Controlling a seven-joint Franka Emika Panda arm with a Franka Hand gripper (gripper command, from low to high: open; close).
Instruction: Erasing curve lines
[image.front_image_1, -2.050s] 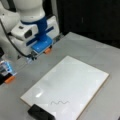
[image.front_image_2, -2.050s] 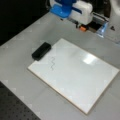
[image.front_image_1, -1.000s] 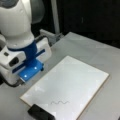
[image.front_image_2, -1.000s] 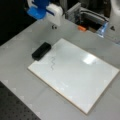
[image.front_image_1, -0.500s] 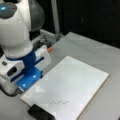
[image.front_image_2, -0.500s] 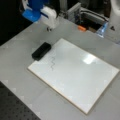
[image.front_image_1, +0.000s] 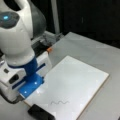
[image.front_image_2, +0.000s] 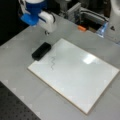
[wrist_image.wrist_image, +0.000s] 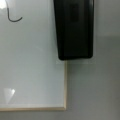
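At far left in both front views, my gripper hangs above the table, near the eraser; my jaws are open. In front of it, the eraser straddles the whiteboard edge. The curve lines sit unerased, lower centre in a front view, just beside the eraser.
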